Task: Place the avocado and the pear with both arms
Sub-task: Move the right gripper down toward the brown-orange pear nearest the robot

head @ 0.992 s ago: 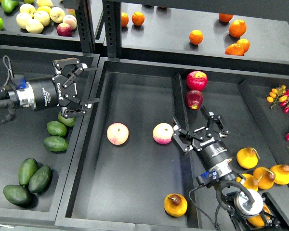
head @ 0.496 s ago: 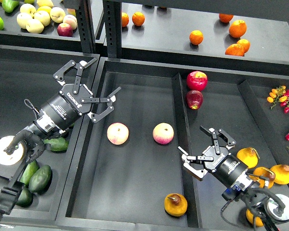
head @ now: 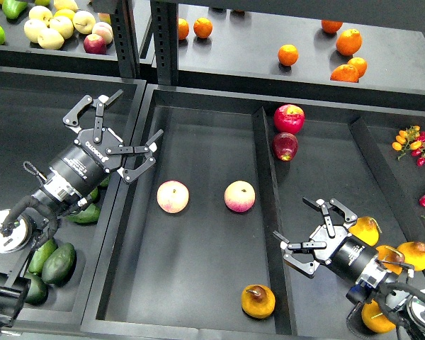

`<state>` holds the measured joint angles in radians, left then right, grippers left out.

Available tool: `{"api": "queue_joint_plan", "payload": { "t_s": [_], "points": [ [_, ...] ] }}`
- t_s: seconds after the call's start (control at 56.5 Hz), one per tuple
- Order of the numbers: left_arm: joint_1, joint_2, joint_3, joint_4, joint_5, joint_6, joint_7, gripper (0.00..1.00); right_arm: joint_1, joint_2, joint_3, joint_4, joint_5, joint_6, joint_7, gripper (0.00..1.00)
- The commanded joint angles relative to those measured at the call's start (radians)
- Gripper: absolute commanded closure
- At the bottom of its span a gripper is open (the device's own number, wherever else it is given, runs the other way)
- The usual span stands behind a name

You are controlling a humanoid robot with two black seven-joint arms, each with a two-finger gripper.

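An orange-yellow pear (head: 258,301) with a brown stem lies at the front of the middle tray (head: 198,297). Dark green avocados (head: 59,263) lie in the left bin's front corner, partly behind my left arm. My left gripper (head: 125,127) is open and empty, over the wall between the left bin and the middle tray. My right gripper (head: 292,221) is open and empty, over the right bin just right of the divider, up and right of the pear.
Two pink-yellow round fruits (head: 173,196) (head: 239,196) lie mid-tray. Two red apples (head: 288,118) sit at the right bin's back. More pears (head: 365,230) lie beside my right arm. A lighter avocado (head: 83,213) lies under my left arm. Oranges (head: 288,54) and apples (head: 95,43) are on the shelf, chillies (head: 413,142) at far right.
My left gripper drew back a little to the left. My right gripper moved down and to the right, away from the round fruit. Both stay open and empty.
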<state>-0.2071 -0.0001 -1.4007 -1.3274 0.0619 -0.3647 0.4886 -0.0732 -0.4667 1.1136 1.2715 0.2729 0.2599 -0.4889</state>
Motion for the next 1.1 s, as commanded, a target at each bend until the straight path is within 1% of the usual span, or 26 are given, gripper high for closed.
{"api": "queue_joint_plan", "payload": {
  "t_s": [0.0,0.177,0.319,0.443,0.584,0.655,0.744,0.921,1.08],
  "points": [
    [0.029,0.000,0.025,-0.007,-0.002,-0.008,0.000,0.01,-0.020,-0.064,-0.053,0.003,0.003,0.001,0.000,0.00],
    [0.037,0.000,0.054,-0.006,-0.001,-0.010,0.000,0.01,-0.010,-0.131,-0.121,0.002,-0.003,0.001,0.000,0.00],
    [0.069,0.000,0.058,-0.016,-0.017,-0.011,0.000,0.01,0.007,-0.145,-0.167,-0.001,-0.009,0.001,0.000,0.00],
    [0.110,0.000,0.057,-0.035,-0.059,-0.029,0.000,0.01,0.007,-0.144,-0.199,-0.004,-0.044,0.001,0.000,0.00],
    [0.137,0.000,0.039,-0.056,-0.063,-0.037,0.000,0.01,0.006,-0.121,-0.205,-0.024,-0.066,0.001,0.000,0.00],
    [0.140,0.000,-0.032,-0.056,-0.063,-0.045,0.000,0.01,0.010,-0.112,-0.219,-0.030,-0.070,-0.001,0.000,0.00],
    [0.149,0.000,-0.063,-0.056,-0.067,-0.053,0.000,0.01,0.021,-0.109,-0.228,-0.044,-0.080,-0.001,0.000,0.00],
    [0.183,0.000,-0.063,-0.056,-0.068,-0.095,0.000,0.01,0.058,-0.067,-0.244,-0.090,-0.084,-0.001,0.000,0.00],
    [0.187,0.000,-0.061,-0.056,-0.071,-0.106,0.000,0.01,0.096,-0.030,-0.267,-0.129,-0.084,-0.002,0.000,0.00]
  ]
}}
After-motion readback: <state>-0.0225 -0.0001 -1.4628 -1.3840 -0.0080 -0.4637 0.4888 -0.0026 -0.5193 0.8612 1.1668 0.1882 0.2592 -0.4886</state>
